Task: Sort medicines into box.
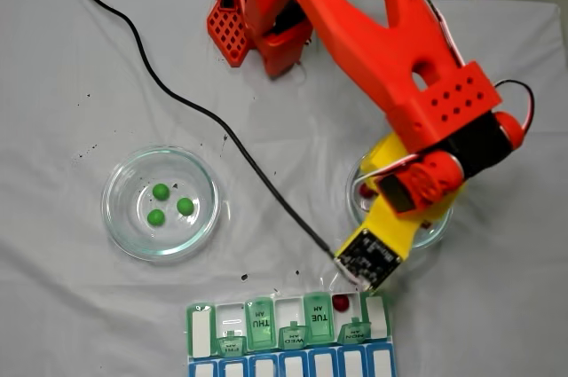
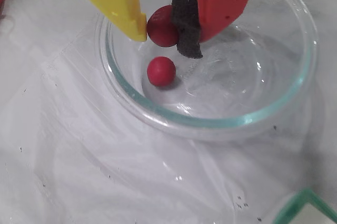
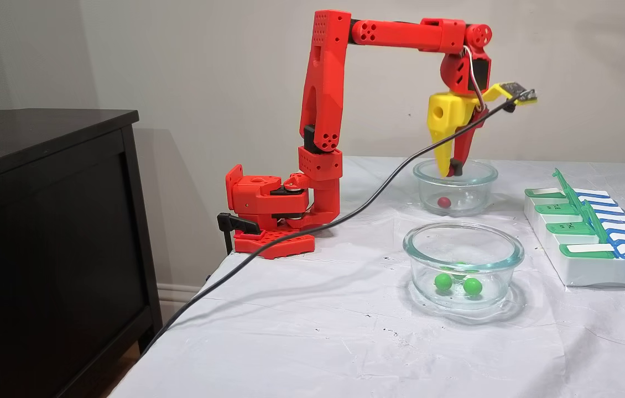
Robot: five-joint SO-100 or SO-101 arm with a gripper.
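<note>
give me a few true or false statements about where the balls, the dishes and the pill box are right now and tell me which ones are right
1. The gripper holds a red ball between its fingers. True.
2. The dish on the left in the overhead fixed view holds three red balls. False: it holds three green balls.
3. A second red ball lies on the floor of the dish under the gripper. True.
4. Every lid of the pill box is shut. False: several stand open.
5. One red ball already sits in a pill box compartment. True.

Red medicines (image 2: 161,71), green ones (image 1: 160,192), perhaps translucent green-lidded box (image 1: 288,333).
</note>
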